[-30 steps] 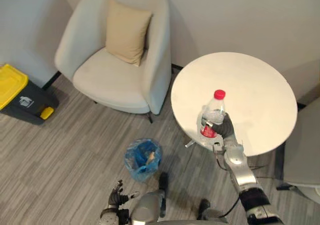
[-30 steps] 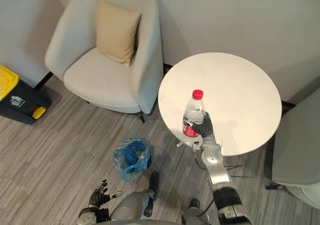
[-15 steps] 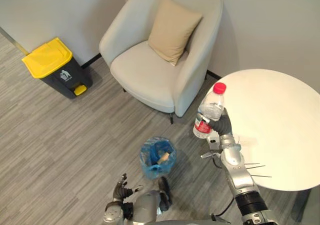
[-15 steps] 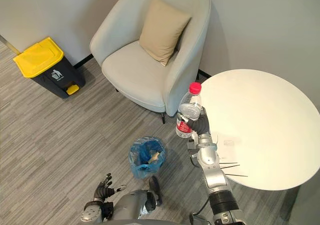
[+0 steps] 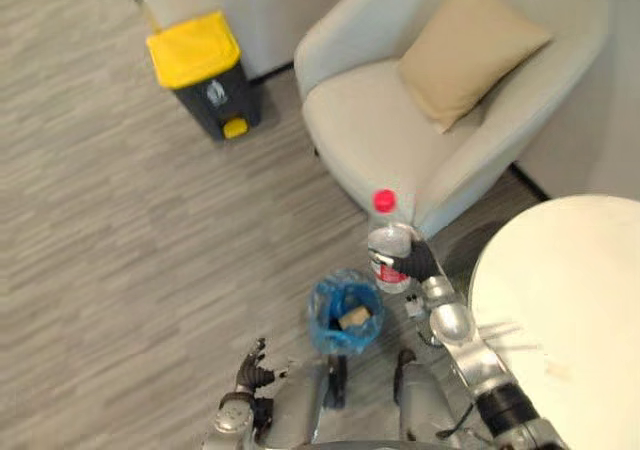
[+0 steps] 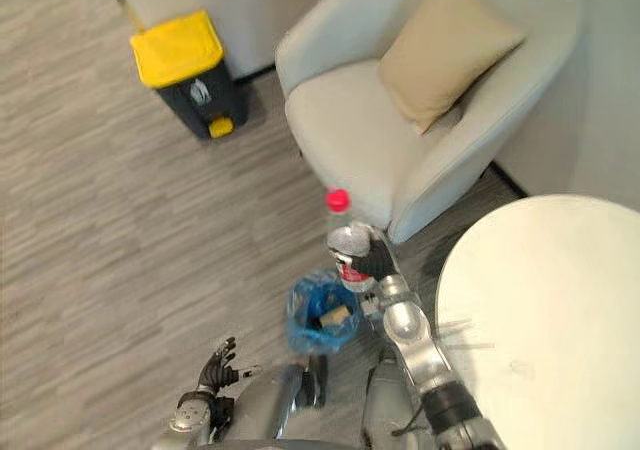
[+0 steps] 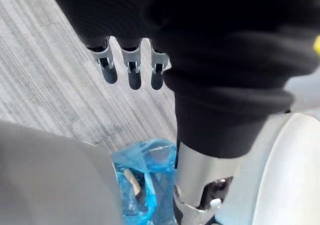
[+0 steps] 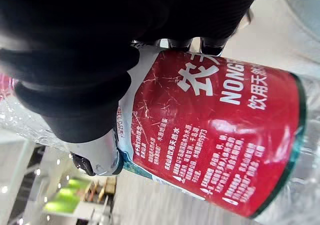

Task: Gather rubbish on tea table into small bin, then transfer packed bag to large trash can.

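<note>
large trash can [image 5: 205,70]: it has a yellow lid and stands closed on the floor [image 5: 120,230], far from the robot and well apart from the small bin.
left hand [image 5: 247,373]: it hangs low beside the body with straight, relaxed fingers and carries nothing.
small bin [image 5: 322,322]: it is lined with a blue bag [image 7: 145,157]; a light brown piece of rubbish [image 5: 355,317] lies inside.
bottle [image 5: 385,242]: it is clear plastic with a red cap [image 5: 384,201] and a red label [image 8: 210,135]. It is upright in the air in the right hand, off the tea table, near the bin on the side of the armchair [image 5: 400,140]. Whether it is exactly above the opening cannot be told.
handling: it is probably light and not fragile. The thin wall should give under a hard squeeze, and the smooth plastic may slip.
where to hold: the middle of the body at the label seems best, as it is taken now.
right hand [image 5: 418,262]: the fingers and thumb are curled around the bottle at the label.
right arm: it reaches forward and across toward the bin, with the wrist keeping the cap up.
tea table [image 5: 570,320]: it is round and white, at the robot's right.
</note>
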